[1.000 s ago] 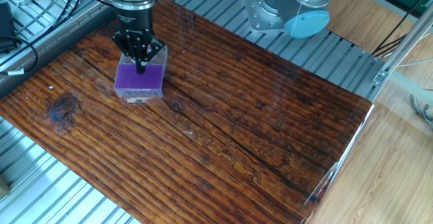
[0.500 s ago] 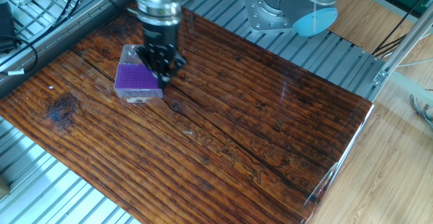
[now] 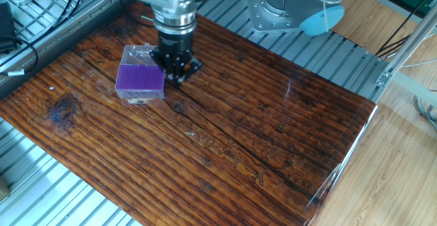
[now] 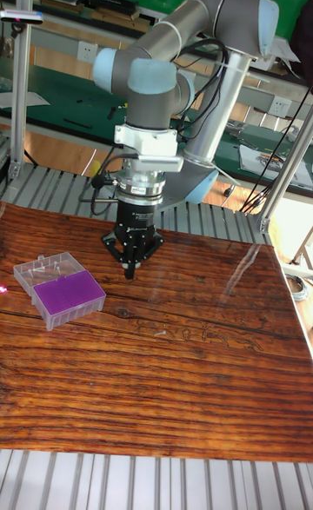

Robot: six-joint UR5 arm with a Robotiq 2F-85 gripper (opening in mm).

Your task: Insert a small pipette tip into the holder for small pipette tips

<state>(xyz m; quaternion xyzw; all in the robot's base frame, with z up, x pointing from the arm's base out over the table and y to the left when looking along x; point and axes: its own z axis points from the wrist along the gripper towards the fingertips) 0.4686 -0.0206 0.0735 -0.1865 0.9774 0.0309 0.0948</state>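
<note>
Currently the jaws read as pinched together to a single point; nothing visible between them, and a tip that small would be unresolvable, so I can't tell whether they grip anything. Gripper point(image 3: 179, 78) points down at a slight tilt, hovering just above the counter point(image 3: 273, 137), beside the holder for small pipette tips point(image 3: 140, 80) and not over it. In the fixed view it sits off the holder's right edge, close to it; the tall fixed view puts the gripper point(image 4: 129, 272) clear of the holder point(image 4: 69, 294), with bare wood between them. Holder rests flat on the counter, purple grid facing up, clear walls below. Its footprint is roughly rectangular; in the tall fixed view the long axis runs diagonally, from near-left to far-right. A clear plastic lid point(image 4: 47, 268) lies open and flat against the holder's far-left side, touching it. Individual holes in the grid show as small dots, but any tips seated in them are too small to make out. Above the gripper: black finger linkage, silver wrist flange, cables point(image 4: 104, 193) looping off the wrist, then the grey arm point(image 4: 200, 23) with light-blue joint caps arching back to its base point(image 3: 273, 11) at the counter's far edge. Counter is dark, glossy, grained wood sitting on a ribbed aluminium frame point(image 3: 61, 199).
</note>
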